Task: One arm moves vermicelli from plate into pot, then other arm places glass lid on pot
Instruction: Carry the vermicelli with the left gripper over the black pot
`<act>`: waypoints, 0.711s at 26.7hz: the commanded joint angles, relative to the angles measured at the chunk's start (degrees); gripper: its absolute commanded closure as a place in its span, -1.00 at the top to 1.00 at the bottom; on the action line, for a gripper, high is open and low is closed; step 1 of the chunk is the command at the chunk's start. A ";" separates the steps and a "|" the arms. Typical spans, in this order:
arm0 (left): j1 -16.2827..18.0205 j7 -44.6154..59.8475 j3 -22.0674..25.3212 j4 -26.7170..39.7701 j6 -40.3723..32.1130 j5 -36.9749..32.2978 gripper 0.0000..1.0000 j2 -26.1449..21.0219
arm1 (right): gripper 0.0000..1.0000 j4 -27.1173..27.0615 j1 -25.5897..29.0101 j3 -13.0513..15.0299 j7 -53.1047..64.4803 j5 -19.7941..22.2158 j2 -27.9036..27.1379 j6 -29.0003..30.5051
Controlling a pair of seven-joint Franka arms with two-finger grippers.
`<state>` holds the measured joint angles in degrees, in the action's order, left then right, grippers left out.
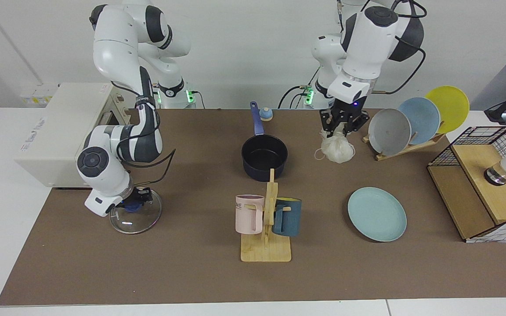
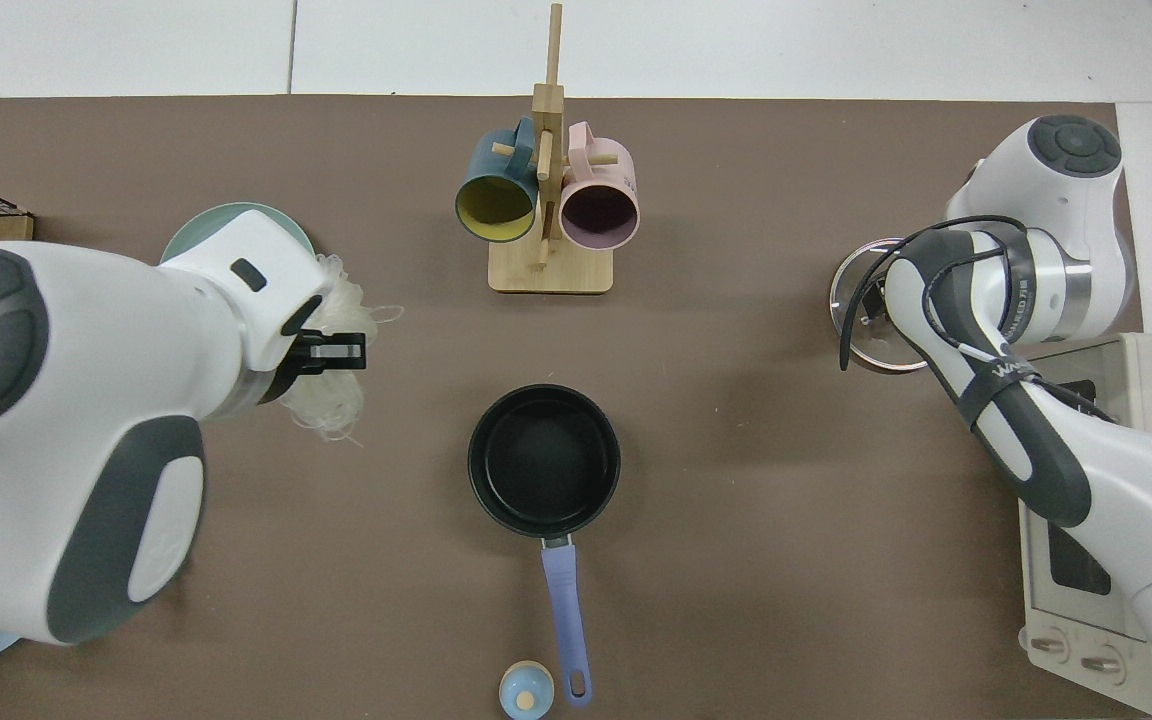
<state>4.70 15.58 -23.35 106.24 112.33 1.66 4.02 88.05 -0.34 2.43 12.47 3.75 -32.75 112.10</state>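
Left end effector [image 1: 342, 124] raised and clamped; right end effector [image 1: 135, 202] low, closing.

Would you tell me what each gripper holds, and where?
Left gripper pinches the vermicelli by its top; right gripper sits at the glass lid's knob, grip unclear.

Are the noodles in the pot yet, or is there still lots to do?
Not yet. The plate is bare, so the pick-up is done. The left gripper holds the vermicelli in the air beside the pot, which is empty. The right gripper is at the knob of the glass lid on the table. Left: drop the noodles in, then put the lid on.
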 commanded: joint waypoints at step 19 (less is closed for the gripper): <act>-0.22 16.41 -16.29 9.78 13.18 -1.58 -1.00 -3.49 | -1.00 -1.48 -0.09 -0.76 -0.43 -4.45 10.33 -3.55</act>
<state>4.67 30.98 -39.65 112.87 122.52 1.00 -0.72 85.99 -0.47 2.05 12.23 0.80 -26.57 110.58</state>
